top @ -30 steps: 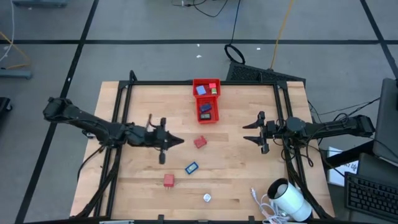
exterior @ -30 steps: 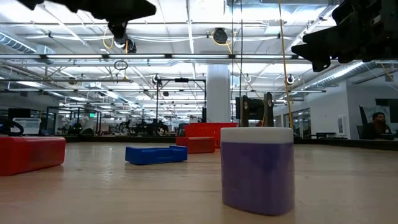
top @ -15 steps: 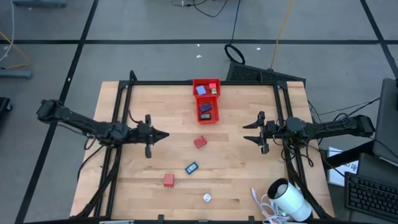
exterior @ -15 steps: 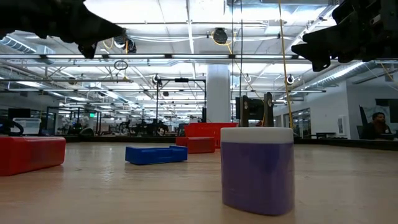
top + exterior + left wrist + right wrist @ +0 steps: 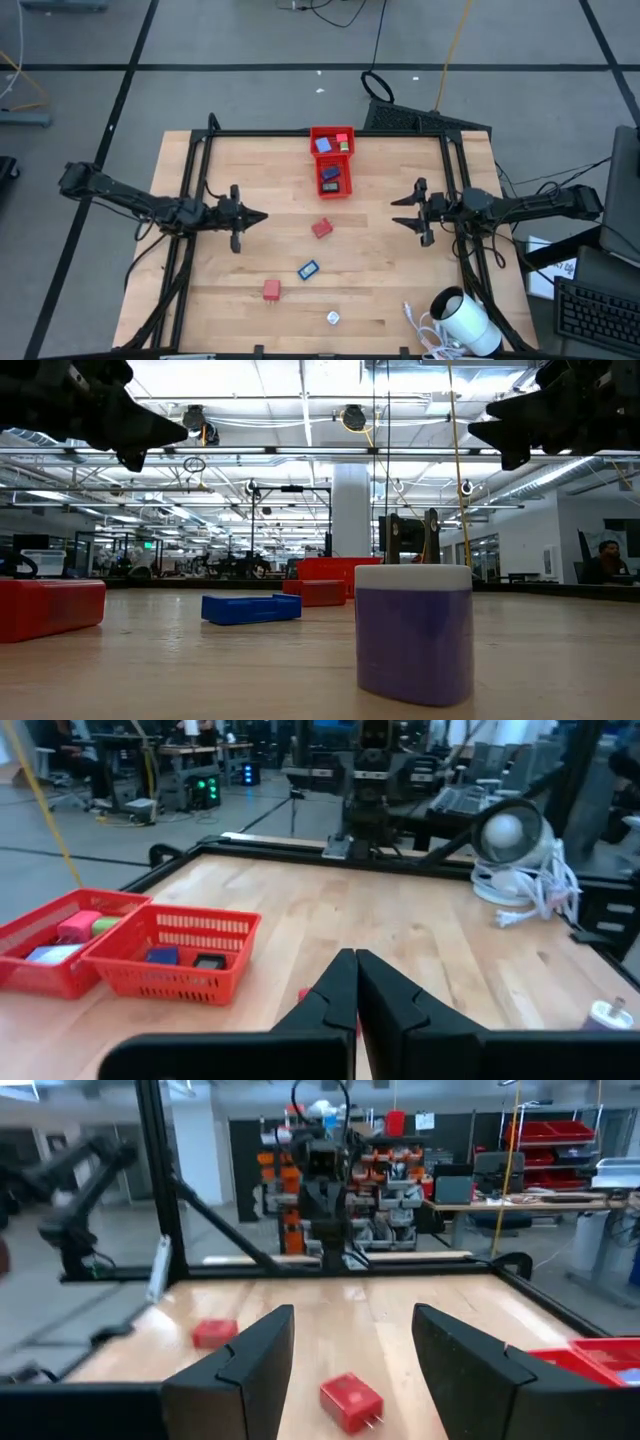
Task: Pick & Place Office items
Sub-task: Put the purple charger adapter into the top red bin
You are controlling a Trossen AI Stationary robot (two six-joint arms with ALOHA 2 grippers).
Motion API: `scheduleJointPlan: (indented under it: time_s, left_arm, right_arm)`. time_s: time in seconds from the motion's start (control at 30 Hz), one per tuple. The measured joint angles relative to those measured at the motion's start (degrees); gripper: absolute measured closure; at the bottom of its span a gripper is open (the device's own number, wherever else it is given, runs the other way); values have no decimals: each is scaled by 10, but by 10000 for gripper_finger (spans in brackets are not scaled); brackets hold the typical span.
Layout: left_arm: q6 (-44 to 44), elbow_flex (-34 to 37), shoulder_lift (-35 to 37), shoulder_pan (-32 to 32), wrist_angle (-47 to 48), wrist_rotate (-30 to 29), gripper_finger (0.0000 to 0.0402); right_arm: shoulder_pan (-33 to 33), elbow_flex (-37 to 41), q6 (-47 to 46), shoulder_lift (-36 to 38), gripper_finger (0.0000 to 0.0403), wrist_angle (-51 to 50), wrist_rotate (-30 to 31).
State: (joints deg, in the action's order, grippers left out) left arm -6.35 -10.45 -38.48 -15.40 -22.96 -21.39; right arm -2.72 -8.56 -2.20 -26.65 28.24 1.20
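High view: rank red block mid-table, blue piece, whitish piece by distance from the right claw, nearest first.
From the right claw:
1. Red block, mid-table, toward the left arm.
2. Blue piece, farther toward the front edge.
3. Whitish piece, at the front edge.
Blue and whitish are nearly tied.

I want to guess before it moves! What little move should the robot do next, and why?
Probably the right gripper, open and empty, should move toward the red piece in the table's middle. That piece lies loose outside the red tray and straight ahead of its fingers in the right wrist view. The left gripper is shut and empty.
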Motion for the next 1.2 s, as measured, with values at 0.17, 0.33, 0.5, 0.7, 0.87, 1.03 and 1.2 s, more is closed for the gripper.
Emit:
scheduleJointPlan:
  time_s: [0.17, 0.33, 0.5, 0.7, 0.87, 1.03, 1.2]
  left_arm:
    - [-22, 0, -2, 10, 4, -12, 383]
    - [-47, 0, -2, 11, 4, -12, 368]
    - [-75, 0, -2, 11, 4, -1, 365]
    - [-108, 0, -11, 11, 3, 6, 364]
    - [-142, 0, -48, 11, 1, 19, 364]
    - [-128, 0, -95, 11, -35, 15, 364]
    - [-101, 0, -123, 11, -76, 14, 364]
  right_arm:
    - [-1, 0, -92, -4, 206, 16, -31]
    - [-1, 0, -144, -6, 206, 16, -28]
    - [-1, 0, -145, -17, 206, 15, -28]
    - [-1, 0, -145, -30, 206, 15, -28]
    - [-1, 0, -145, -38, 206, 15, -28]
    - [-7, 0, -182, -61, 206, 42, -28]
    - [-53, 0, -167, -144, 206, 189, -28]
